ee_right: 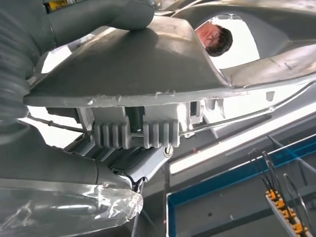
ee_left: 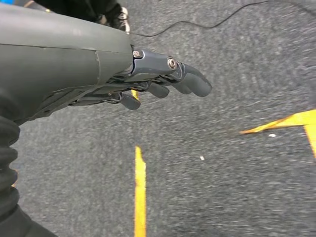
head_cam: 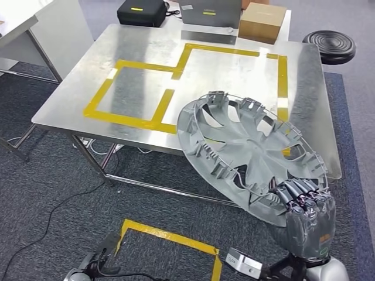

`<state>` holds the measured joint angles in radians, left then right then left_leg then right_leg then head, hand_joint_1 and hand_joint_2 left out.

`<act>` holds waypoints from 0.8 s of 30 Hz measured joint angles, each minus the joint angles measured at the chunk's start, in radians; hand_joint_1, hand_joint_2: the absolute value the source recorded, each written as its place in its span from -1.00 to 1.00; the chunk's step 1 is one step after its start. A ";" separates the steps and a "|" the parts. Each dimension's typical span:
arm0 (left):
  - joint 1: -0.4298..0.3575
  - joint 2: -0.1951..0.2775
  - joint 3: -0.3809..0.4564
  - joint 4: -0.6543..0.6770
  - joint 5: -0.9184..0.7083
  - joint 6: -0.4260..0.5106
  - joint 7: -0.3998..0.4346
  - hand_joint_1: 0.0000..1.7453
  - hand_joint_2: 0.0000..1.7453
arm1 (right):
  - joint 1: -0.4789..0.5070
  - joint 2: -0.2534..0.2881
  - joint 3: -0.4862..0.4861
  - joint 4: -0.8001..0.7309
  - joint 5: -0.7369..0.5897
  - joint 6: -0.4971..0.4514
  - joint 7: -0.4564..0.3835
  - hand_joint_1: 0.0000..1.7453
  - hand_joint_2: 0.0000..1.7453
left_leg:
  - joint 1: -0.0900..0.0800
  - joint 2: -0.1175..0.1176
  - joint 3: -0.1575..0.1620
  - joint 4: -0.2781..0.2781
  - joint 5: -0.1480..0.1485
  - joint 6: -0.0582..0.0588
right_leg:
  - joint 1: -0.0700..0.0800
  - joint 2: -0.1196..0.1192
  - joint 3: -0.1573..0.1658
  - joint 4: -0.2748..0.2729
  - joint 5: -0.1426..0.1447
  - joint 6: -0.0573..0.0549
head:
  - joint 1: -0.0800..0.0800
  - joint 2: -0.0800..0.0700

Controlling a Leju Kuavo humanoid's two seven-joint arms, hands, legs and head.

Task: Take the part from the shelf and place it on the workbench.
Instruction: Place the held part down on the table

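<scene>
Fingers (head_cam: 305, 196) clamp the hubcap (head_cam: 252, 149) rim; I'd keep it level, clear the bench (head_cam: 146, 44) edge, lower inside the tape (head_cam: 132, 120).

left hand (ee_left: 164, 79), seemingly empty, above yellow-taped carpet (ee_left: 223, 187).

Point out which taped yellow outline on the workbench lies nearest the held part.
The tall right-hand outline: the wheel cover overlaps its near end, while the square outline sits clear.
</scene>
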<state>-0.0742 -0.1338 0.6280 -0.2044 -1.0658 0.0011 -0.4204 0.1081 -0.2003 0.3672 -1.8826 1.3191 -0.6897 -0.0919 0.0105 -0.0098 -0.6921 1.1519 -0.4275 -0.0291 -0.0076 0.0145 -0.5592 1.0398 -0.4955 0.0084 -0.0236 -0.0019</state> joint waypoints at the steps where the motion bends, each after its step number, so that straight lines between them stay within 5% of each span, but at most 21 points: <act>1: -0.001 0.000 -0.001 0.000 -0.001 0.000 0.000 -1.00 1.00 | -0.006 0.000 -0.003 0.004 0.000 0.000 0.000 1.00 1.00 | -0.001 0.000 0.020 -0.056 0.025 0.003 | 0.002 0.001 0.005 0.001 -0.008 0.005 | 0.000 0.000; 3: -0.002 0.000 -0.002 0.000 -0.002 -0.001 0.000 -1.00 1.00 | -0.016 0.000 -0.008 0.008 0.000 0.000 0.001 1.00 1.00 | -0.003 0.000 0.038 -0.110 0.021 0.011 | 0.005 0.002 0.004 -0.001 -0.015 0.017 | 0.001 0.000; 7: 0.000 0.001 -0.003 0.000 -0.002 -0.002 0.000 -1.00 1.00 | -0.023 0.000 -0.014 0.014 0.000 0.000 0.001 1.00 1.00 | 0.003 -0.002 0.056 -0.132 0.002 0.033 | 0.005 -0.003 -0.006 0.024 -0.039 0.037 | 0.006 0.000; 10: 0.001 0.002 -0.003 0.000 -0.002 -0.002 0.000 -1.00 1.00 | -0.025 0.000 -0.016 0.020 0.000 0.000 0.001 1.00 1.00 | 0.003 -0.003 0.076 -0.135 -0.014 0.046 | 0.005 -0.005 -0.108 0.208 -0.104 0.042 | 0.014 0.000; 12: 0.005 0.002 -0.003 0.000 -0.002 -0.002 0.000 -1.00 1.00 | -0.025 0.000 -0.017 0.024 0.000 0.000 0.001 1.00 1.00 | 0.003 -0.003 0.092 -0.135 -0.029 0.047 | 0.005 -0.005 -0.170 0.281 -0.096 0.044 | 0.014 0.000; 14: 0.007 0.001 -0.003 0.000 -0.002 -0.002 0.000 -1.00 1.00 | -0.024 0.000 -0.017 0.028 0.000 0.000 0.002 1.00 1.00 | 0.003 -0.005 0.118 -0.135 -0.046 0.044 | 0.004 -0.006 -0.161 0.208 -0.008 0.045 | 0.015 0.000; 16: 0.005 0.001 -0.003 0.000 -0.002 -0.002 0.000 -1.00 1.00 | -0.026 0.000 -0.018 0.030 0.000 0.000 0.003 1.00 1.00 | 0.002 -0.007 0.139 -0.135 -0.063 0.036 | 0.005 -0.007 -0.116 0.087 0.069 0.044 | 0.016 0.000; 18: 0.003 0.002 -0.003 0.000 -0.003 -0.002 0.000 -1.00 1.00 | -0.031 0.001 -0.019 0.032 0.000 0.000 0.004 1.00 1.00 | 0.000 -0.007 0.144 -0.136 -0.073 0.026 | 0.008 -0.006 -0.086 0.027 0.071 0.035 | 0.014 0.000; 21: -0.002 0.002 -0.004 0.000 -0.003 -0.003 0.001 -1.00 1.00 | -0.036 0.001 -0.024 0.035 0.000 0.000 0.008 1.00 1.00 | -0.002 -0.002 0.144 -0.130 -0.078 0.008 | 0.008 -0.003 -0.070 0.006 0.052 0.013 | 0.007 0.000; 24: -0.007 0.001 -0.005 0.000 -0.004 -0.003 0.001 -1.00 1.00 | -0.047 0.001 -0.032 0.042 0.004 0.000 0.012 1.00 1.00 | -0.003 0.002 0.073 -0.010 -0.123 -0.005 | 0.002 -0.006 -0.046 -0.006 0.041 -0.006 | 0.001 0.000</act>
<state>-0.0810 -0.1325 0.6226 -0.2045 -1.0698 -0.0020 -0.4192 0.0608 -0.1991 0.3355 -1.8410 1.3226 -0.6897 -0.0796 0.0079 -0.0076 -0.6192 1.1421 -0.5509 -0.0341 -0.0060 0.0090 -0.6049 1.0340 -0.4547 0.0025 -0.0226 -0.0019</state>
